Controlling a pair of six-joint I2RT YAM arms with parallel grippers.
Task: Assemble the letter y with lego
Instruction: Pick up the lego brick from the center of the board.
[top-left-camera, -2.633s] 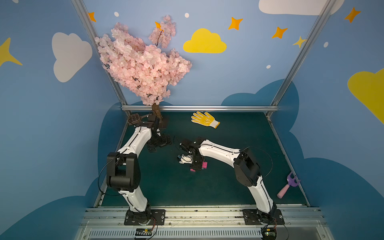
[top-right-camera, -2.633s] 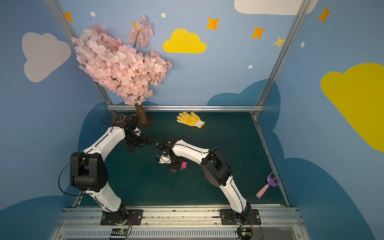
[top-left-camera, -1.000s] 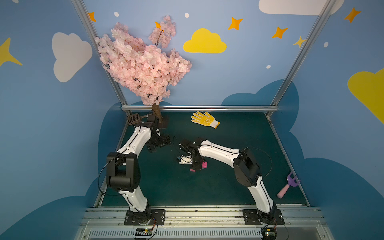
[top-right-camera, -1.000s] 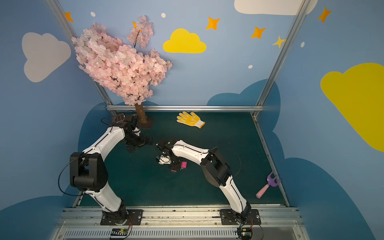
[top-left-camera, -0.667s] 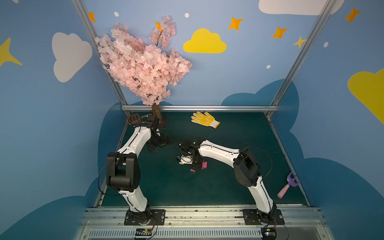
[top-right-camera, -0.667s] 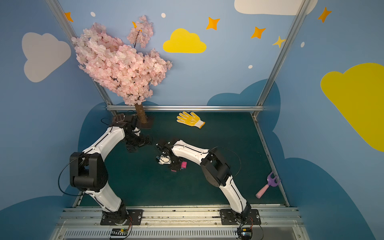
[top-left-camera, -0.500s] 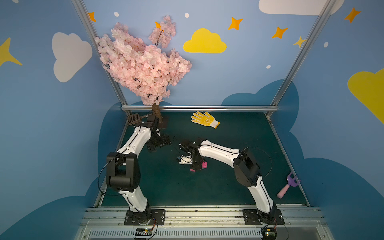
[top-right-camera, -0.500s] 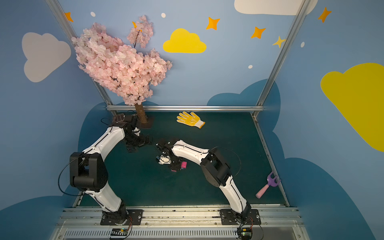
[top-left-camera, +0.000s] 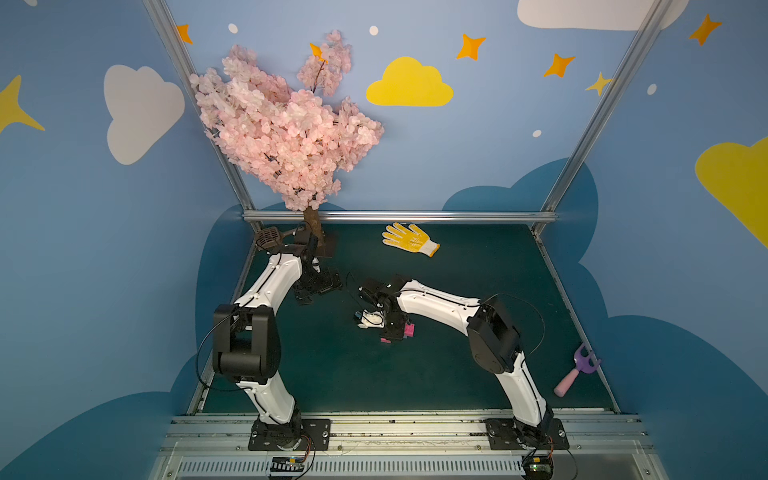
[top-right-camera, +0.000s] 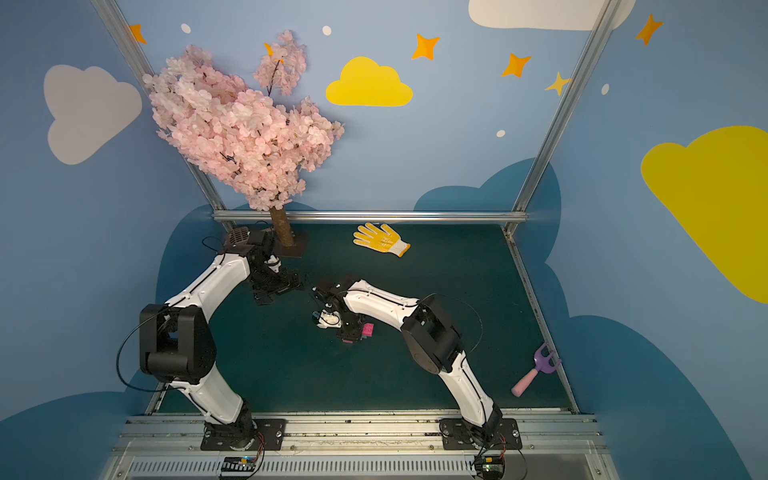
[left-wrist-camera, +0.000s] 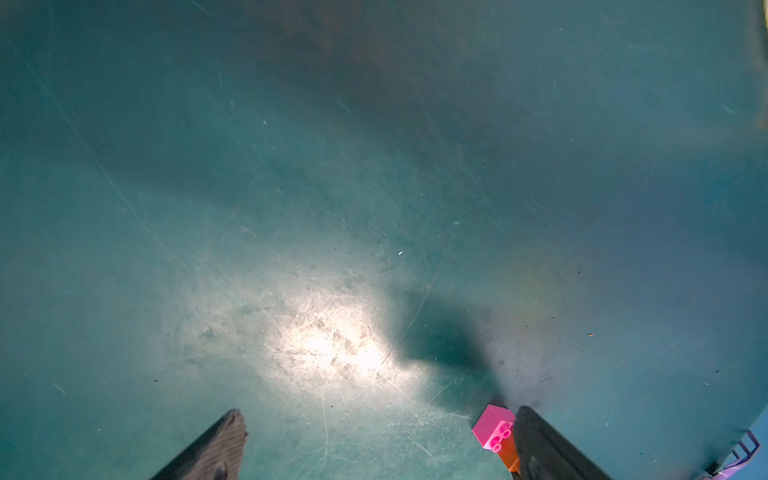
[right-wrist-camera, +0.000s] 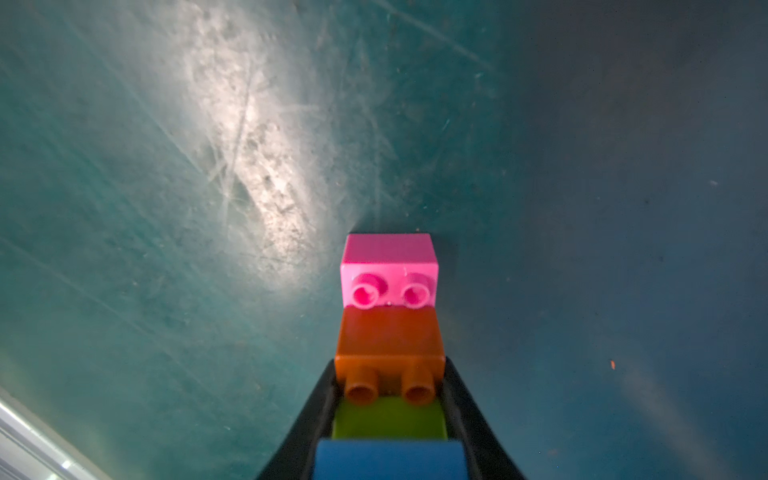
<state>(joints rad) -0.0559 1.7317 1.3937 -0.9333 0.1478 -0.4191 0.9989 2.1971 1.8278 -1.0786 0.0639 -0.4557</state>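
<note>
My right gripper is shut on the lego, a joined row of bricks low over the green mat. From the far end the row runs pink, orange, lime green and blue, with the fingers on both sides. In both top views the right gripper covers most of the letter y; only its pink ends show. My left gripper stands open and empty over bare mat near the tree. A pink brick on orange shows beside its finger.
A yellow glove lies at the back of the mat. The blossom tree's trunk and base plate stand at the back left, close behind the left arm. A purple and pink toy fork lies by the right edge.
</note>
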